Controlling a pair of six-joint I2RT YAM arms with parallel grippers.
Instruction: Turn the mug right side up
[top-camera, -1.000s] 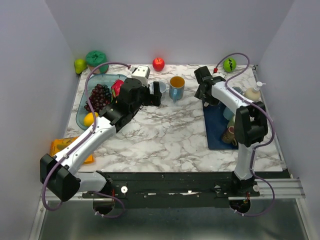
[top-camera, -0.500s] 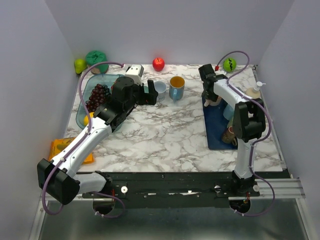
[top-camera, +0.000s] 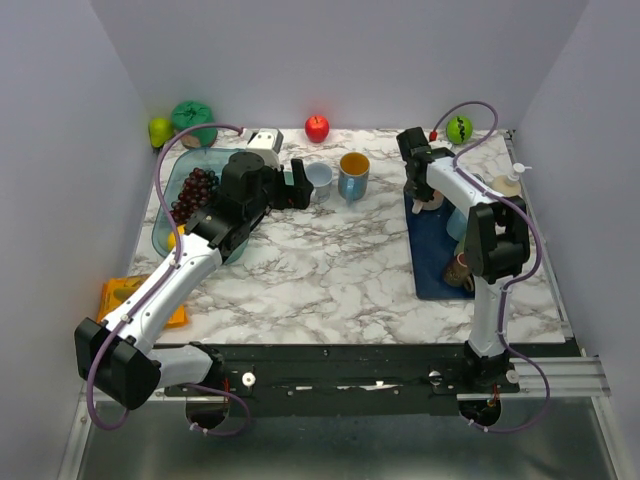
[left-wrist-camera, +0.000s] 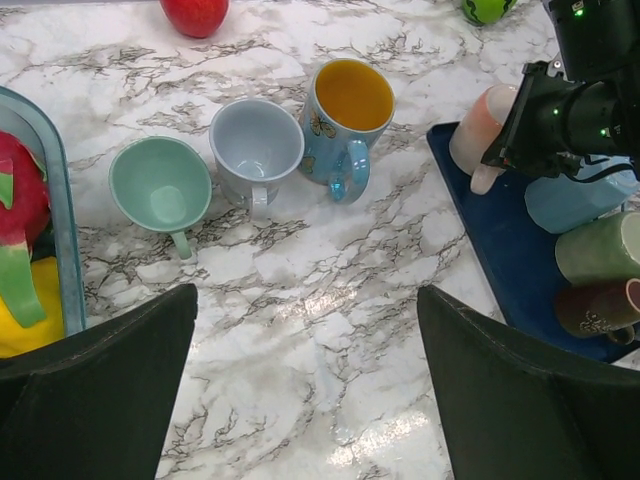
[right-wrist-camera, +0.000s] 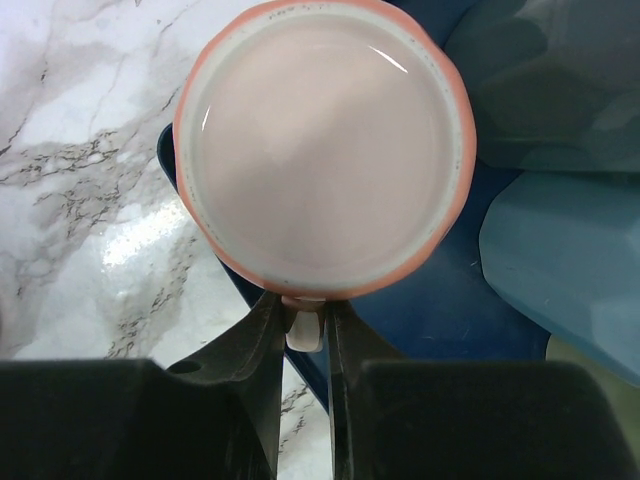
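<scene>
While its base faced upward, the pink mug (right-wrist-camera: 325, 150) stood mouth-down on the far left corner of the blue mat (left-wrist-camera: 500, 245). The right gripper (right-wrist-camera: 305, 322) held its fingers narrow, pinching the mug's handle (right-wrist-camera: 303, 338) from both sides. Close beside it on the mat lay a teal mug (left-wrist-camera: 575, 200), a green mug (left-wrist-camera: 605, 250) and a brown mug (left-wrist-camera: 600, 305) whose pale marking was too small to read. Left of the mat, on the marble tabletop (left-wrist-camera: 330, 300), stood a blue mug (left-wrist-camera: 345, 115) printed with butterflies, then a grey mug (left-wrist-camera: 257, 145) and a mint mug (left-wrist-camera: 160, 185). The left gripper (left-wrist-camera: 308, 310) hung nearer than these with fingers spread wide, holding nothing.
</scene>
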